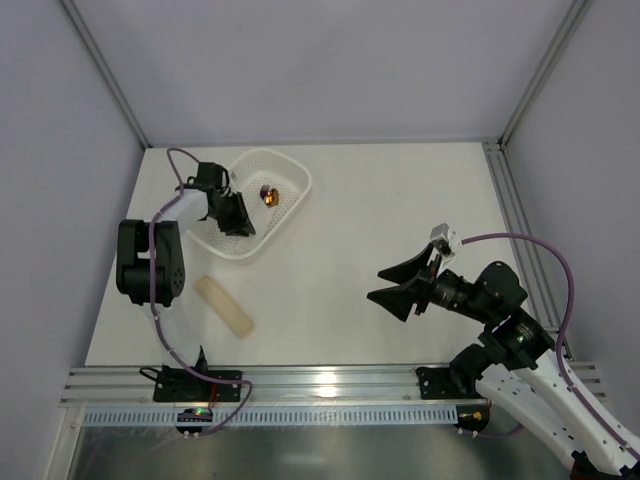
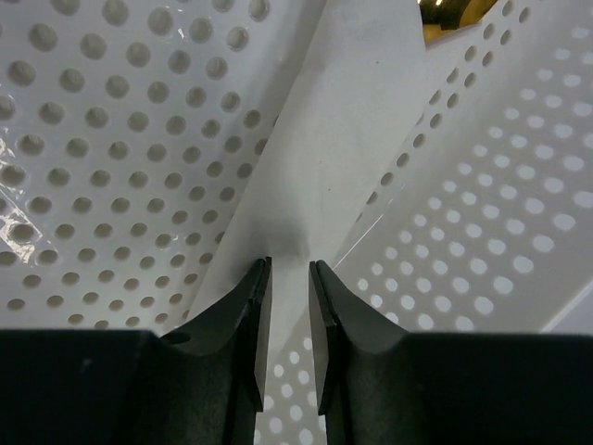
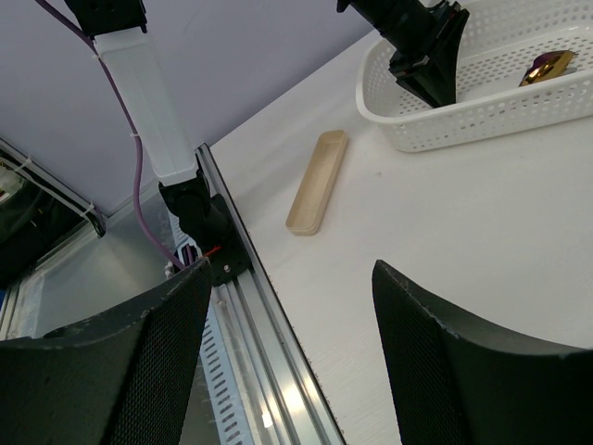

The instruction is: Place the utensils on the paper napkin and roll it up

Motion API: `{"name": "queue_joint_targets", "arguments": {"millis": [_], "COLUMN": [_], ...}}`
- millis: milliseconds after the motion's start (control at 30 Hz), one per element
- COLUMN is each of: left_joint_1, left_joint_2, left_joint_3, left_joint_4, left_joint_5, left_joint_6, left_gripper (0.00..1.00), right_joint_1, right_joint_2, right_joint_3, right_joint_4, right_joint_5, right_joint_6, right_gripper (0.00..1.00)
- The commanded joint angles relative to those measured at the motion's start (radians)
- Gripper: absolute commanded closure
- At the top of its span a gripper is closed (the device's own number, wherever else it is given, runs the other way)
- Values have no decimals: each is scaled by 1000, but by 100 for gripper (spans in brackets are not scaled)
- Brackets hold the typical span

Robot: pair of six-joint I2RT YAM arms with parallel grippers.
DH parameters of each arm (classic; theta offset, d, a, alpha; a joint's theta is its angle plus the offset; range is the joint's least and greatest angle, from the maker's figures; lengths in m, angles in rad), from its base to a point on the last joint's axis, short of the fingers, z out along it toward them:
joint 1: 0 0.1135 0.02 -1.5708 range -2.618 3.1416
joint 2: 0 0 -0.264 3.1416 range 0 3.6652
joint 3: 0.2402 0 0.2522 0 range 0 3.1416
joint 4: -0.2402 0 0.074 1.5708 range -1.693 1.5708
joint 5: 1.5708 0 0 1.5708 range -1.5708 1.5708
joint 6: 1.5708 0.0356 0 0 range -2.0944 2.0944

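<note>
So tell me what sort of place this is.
Probably a robot test cell in a lab, not a kitchen: a bare white table enclosed by plain grey panels on aluminium framing, with two arms bolted to a rail at its near edge.

Bright even light, soft shadows, blurred close-up fingers

I see the paper napkin (image 2: 324,158) lying inside the white perforated basket (image 1: 290,170), a thin white sheet creased along the basket floor, its near edge between my left gripper's (image 2: 289,306) nearly closed fingers. Utensils (image 1: 268,194): only a gold spoon bowl and something dark purplish show, in the basket too.
</note>
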Motion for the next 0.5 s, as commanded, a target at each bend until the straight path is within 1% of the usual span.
{"name": "queue_joint_targets", "arguments": {"millis": [0, 67, 167, 233, 267, 300, 333, 367, 433, 467], "left_joint_1": [-1, -1, -6, -25, -35, -48, -79, -105, -163, -239], "left_joint_2": [-62, -106, -163, -238, -271, -327, -361, -389, -459, -478], "left_joint_3": [16, 21, 33, 39, 38, 35, 17, 15, 21, 27], "left_joint_4": [13, 10, 1, -13, -14, -14, 6, 1, -29, -57], "left_joint_5": [-11, -12, -17, -38, -40, -54, -43, -28, -89, -107], "left_joint_6": [-10, -21, -53, -78, -87, -108, -134, -136, -141, -127], "left_gripper": [72, 70, 60, 54, 50, 41, 24, 2, 1, 0], "right_joint_1": [-2, -2, -2, -2, -3, -2, -3, -2, -2, 0], "right_joint_2": [5, 17, 34, 48, 63, 69, 81, 92, 123, 131], "right_joint_3": [19, 27, 47, 70, 81, 102, 114, 128, 180, 199], "right_joint_4": [23, 11, -12, -32, -62, -78, -95, -130, -175, -222], "right_joint_5": [-6, -5, 24, 62, 84, 111, 151, 174, 246, 271], "right_joint_6": [-9, -7, 7, 19, 40, 49, 59, 66, 88, 92], "right_gripper": [29, 29, 28, 26, 22, 14, 1, 0, 0, 0]}}
